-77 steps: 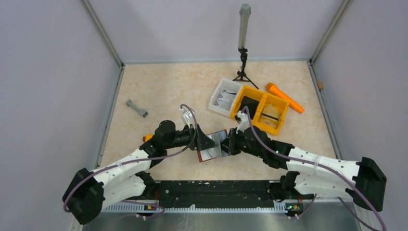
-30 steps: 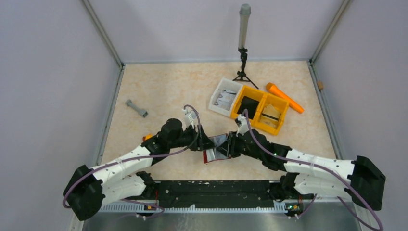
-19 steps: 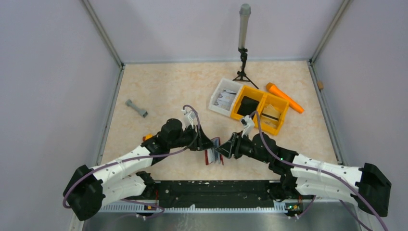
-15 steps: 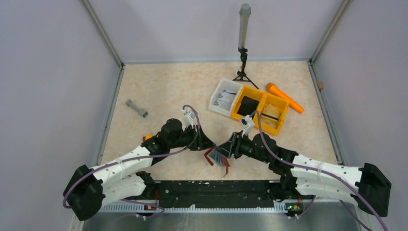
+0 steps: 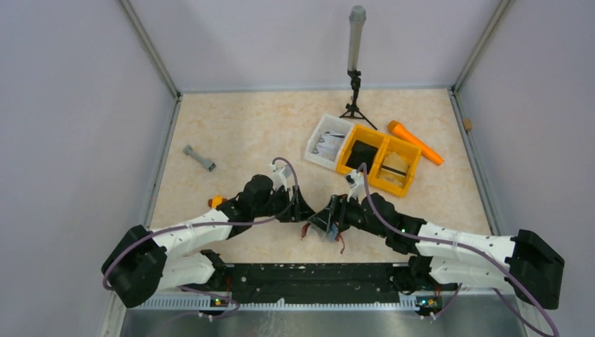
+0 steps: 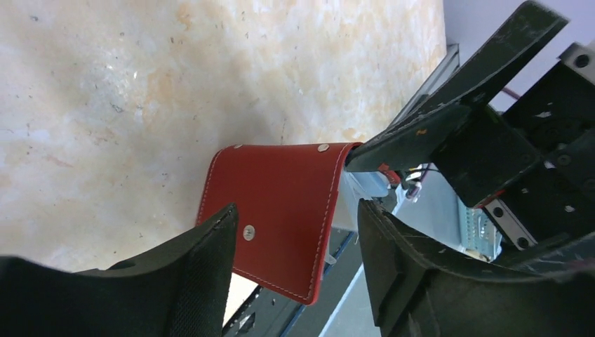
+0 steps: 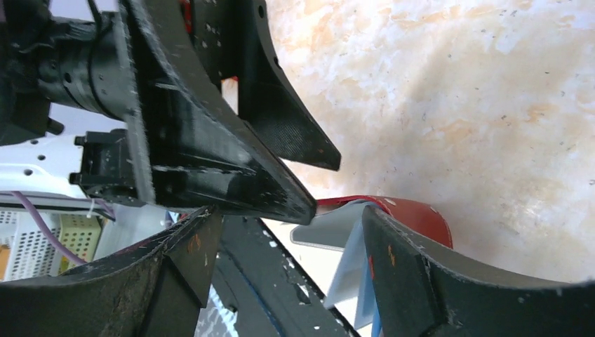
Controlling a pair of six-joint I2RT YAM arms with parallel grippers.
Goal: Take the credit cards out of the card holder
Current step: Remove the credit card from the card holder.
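Note:
The dark red card holder (image 5: 306, 231) stands half folded on the table just in front of both grippers. In the left wrist view its stitched back (image 6: 281, 210) with snap studs tilts up beyond my left gripper (image 6: 296, 209), whose jaws are apart and do not touch it. Pale plastic sleeves (image 7: 337, 225) stick out of its curved red cover (image 7: 417, 214); one leans against a finger (image 7: 407, 274) of my right gripper (image 7: 291, 214), which is open. From above, left gripper (image 5: 300, 209) and right gripper (image 5: 324, 219) almost meet over the sleeves (image 5: 328, 230).
A white tray (image 5: 317, 137) and a yellow-orange divided bin (image 5: 381, 144) sit behind the right arm, an orange tool (image 5: 415, 142) beyond them. A tripod (image 5: 354, 70) stands at the back, a grey dumbbell piece (image 5: 199, 159) at left. The black base rail (image 5: 316, 281) is just in front.
My right gripper has opened and let go of the card holder, which went from spread between the grippers to folded and lower, nearer the front. The left gripper moved down.

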